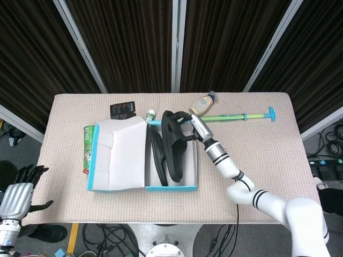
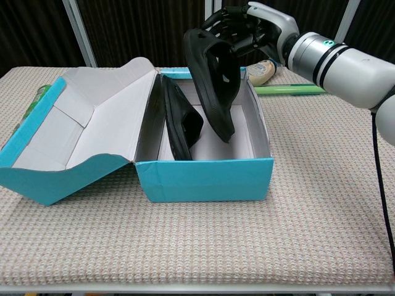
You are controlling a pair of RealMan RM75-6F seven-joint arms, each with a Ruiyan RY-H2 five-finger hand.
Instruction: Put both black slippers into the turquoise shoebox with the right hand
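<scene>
The turquoise shoebox [image 1: 188,160] [image 2: 203,179] stands open mid-table, its lid [image 1: 119,155] [image 2: 74,132] folded out to the left. One black slipper [image 1: 158,158] [image 2: 179,120] lies on its edge inside, against the left wall. My right hand [image 1: 188,122] [image 2: 247,28] grips the second black slipper [image 1: 176,144] [image 2: 213,80] by its upper end; the slipper hangs tilted with its lower end down inside the box. My left hand [image 1: 19,187] hangs off the table's left front corner, fingers apart and holding nothing.
A green can [image 1: 88,147] [image 2: 38,95] lies left of the lid. Behind the box are a black card [image 1: 122,110], a small green-capped bottle [image 1: 151,114], a sauce bottle [image 1: 203,104] [image 2: 262,72] and a green-and-turquoise stick [image 1: 241,115] [image 2: 290,90].
</scene>
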